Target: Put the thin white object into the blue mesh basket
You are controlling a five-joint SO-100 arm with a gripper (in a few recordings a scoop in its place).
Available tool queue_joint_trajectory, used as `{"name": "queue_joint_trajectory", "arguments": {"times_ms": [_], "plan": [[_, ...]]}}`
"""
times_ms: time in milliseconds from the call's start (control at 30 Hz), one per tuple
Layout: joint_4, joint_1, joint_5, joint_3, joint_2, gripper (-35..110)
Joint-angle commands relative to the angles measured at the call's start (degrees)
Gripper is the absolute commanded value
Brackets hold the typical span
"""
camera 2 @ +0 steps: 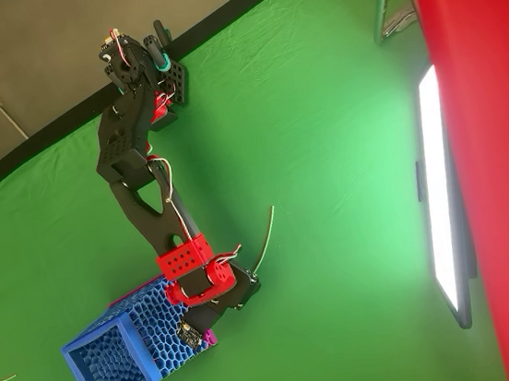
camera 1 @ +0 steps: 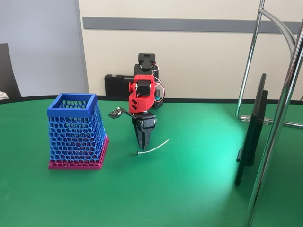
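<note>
**Claw points down by the white strip**

The claw (camera 1: 142, 144) hangs over the green worktop (camera 1: 189, 189), tip down, just beside the dark end of the thin white strip (camera 1: 154, 147). Its fingers are slightly apart, with nothing between them. The strip lies flat near the middle of the worktop. The blue basket (camera 1: 75, 132) stands upright nearer the worktop's left edge in the fixed view.

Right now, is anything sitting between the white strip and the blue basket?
Nothing visible lies on the green table between the thin white object and the blue mesh basket. The gripper itself hangs there, tips down beside the strip's dark end.
</note>
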Motion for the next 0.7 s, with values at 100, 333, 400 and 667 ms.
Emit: {"name": "queue_joint_trajectory", "arguments": {"times_ms": [100,333,400,667], "plan": [[0.44,-0.26,-0.97,-3.96,-1.05,15],[1.05,0.18,-1.49,-5.54,-2.99,16],[1.41,0.18,-1.32,-5.98,-3.25,16],[2.99,0.62,-1.41,-6.86,-3.96,16]]}}
